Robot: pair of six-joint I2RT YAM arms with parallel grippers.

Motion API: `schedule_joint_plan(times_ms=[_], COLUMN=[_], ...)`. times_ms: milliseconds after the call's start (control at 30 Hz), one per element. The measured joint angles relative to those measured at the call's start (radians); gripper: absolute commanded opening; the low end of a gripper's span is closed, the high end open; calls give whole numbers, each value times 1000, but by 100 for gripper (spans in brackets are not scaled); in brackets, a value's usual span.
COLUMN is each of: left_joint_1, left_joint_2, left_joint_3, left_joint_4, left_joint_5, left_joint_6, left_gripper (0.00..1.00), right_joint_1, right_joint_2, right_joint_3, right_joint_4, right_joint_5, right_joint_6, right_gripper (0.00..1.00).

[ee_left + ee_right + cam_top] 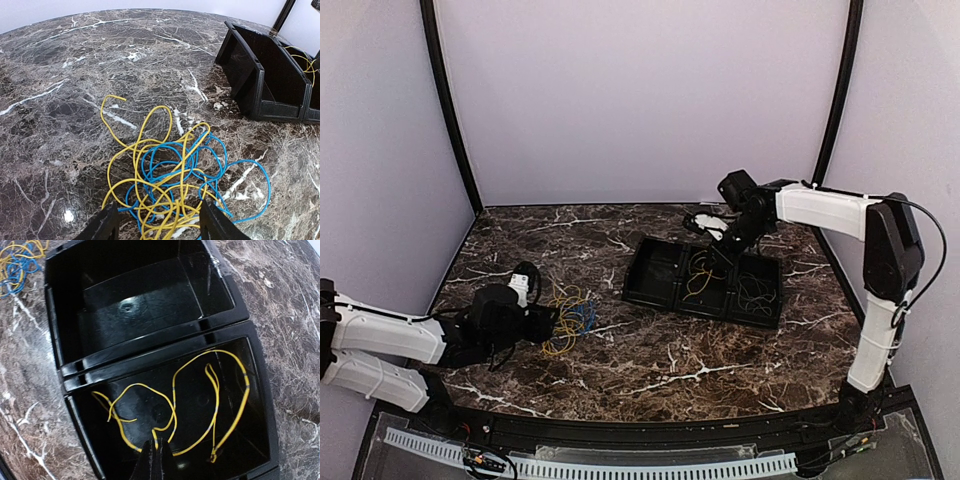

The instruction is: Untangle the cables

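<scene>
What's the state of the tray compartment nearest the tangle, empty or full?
Empty: that compartment shows bare black floor; a yellow cable lies in the next one.

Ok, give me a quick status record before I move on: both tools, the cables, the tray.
black tray: left compartment empty; middle holds loose yellow cable; right holds dark grey cable
tangle: yellow and blue cables intertwined, on the table left of the black tray
left tool: open, straddling the tangle's near edge
right tool: shut over the middle compartment, seemingly pinching the loose yellow cable
</scene>
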Motion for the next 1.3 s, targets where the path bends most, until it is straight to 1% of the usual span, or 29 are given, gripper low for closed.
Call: schedule_joint_plan(times_ms=[133,267,400,433,500,567,667,767,900,967,1067,1133,1167,1300], left_joint_1=[0,0,0,0,0,0,0,0,0,6,31,66,97,195], left_joint_2=[-24,-42,-45,-43,-34,-19,-6,-6,-6,-5,13,41,66,150], left_joint_3=[-6,-6,-6,-6,0,17,50,90,150,178,227,270,303,397], left_joint_4=[-1,-14,-33,-40,-58,-80,-115,-157,-227,-261,-311,-347,-375,-447], left_joint_5=[0,-1,-7,-7,-7,-5,6,21,19,18,38,67,99,191], left_joint_6=[-8,-11,-13,-14,-18,-27,-46,-64,-77,-84,-87,-90,-93,-101], left_gripper=[57,58,59,59,59,59,59,64,70,71,67,62,60,57], right_joint_1=[0,8,24,30,41,51,66,74,79,85,112,145,164,226], right_joint_2=[80,124,109,97,61,18,-53,-94,-104,-103,-102,-92,-80,4], right_joint_3=[40,35,7,4,4,6,31,59,77,76,77,83,94,166], right_joint_4=[38,64,70,68,61,53,27,14,0,-5,6,22,32,93], right_joint_5=[71,125,161,167,173,181,189,190,183,152,81,23,-5,-95], right_joint_6=[2,-5,-11,-15,-26,-31,-40,-43,-55,-68,-76,-76,-72,-44], right_gripper=[0,6,16,22,30,34,38,39,38,36,33,30,28,27])
